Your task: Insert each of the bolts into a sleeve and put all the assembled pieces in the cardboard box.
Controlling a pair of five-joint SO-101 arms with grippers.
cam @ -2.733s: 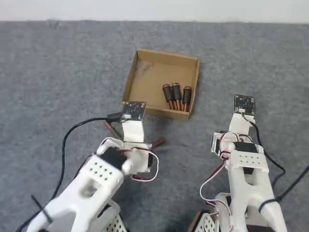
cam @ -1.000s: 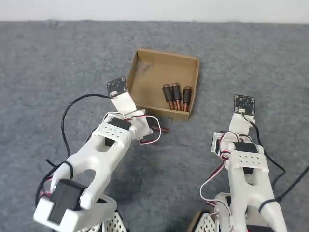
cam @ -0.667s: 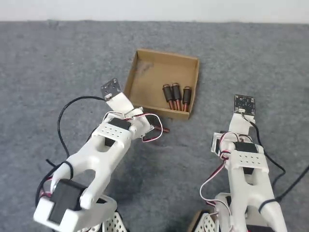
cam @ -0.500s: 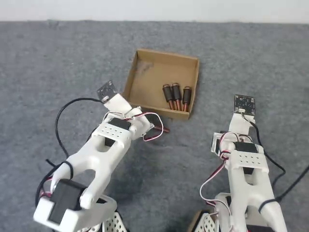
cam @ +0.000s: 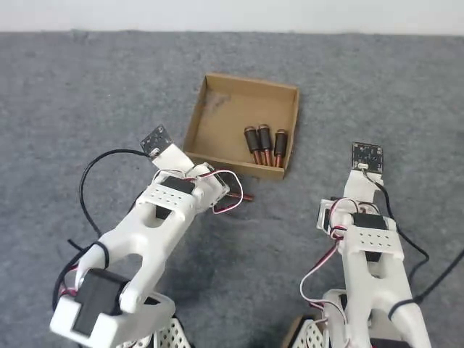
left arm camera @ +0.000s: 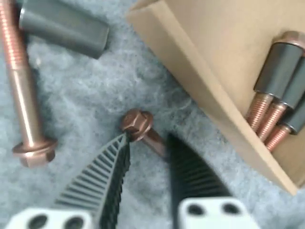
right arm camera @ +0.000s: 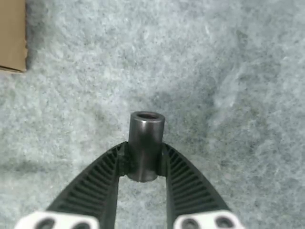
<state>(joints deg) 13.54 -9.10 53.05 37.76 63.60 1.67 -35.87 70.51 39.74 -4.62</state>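
My left gripper (left arm camera: 148, 140) is part open over a copper bolt (left arm camera: 138, 125), whose hex head pokes out past the fingertips on the grey carpet. In the high view this bolt (cam: 244, 196) sticks out from under the left arm (cam: 170, 210), just in front of the cardboard box (cam: 203, 119). A second bolt (left arm camera: 24, 95) and a loose dark sleeve (left arm camera: 62, 26) lie on the carpet beside it. Three assembled pieces (cam: 265, 147) lie inside the box. My right gripper (right arm camera: 143, 150) is shut on a dark sleeve (right arm camera: 146, 136), held open end up above the carpet.
The box's near wall (left arm camera: 200, 90) stands close to the left gripper. A box corner (right arm camera: 12, 33) shows in the right wrist view. The right arm (cam: 366, 239) sits right of the box, with open carpet around it.
The left arm has come down and opened its gripper over the bolt on the carpet, and its wrist has kept turning to the left. The right arm has not moved.
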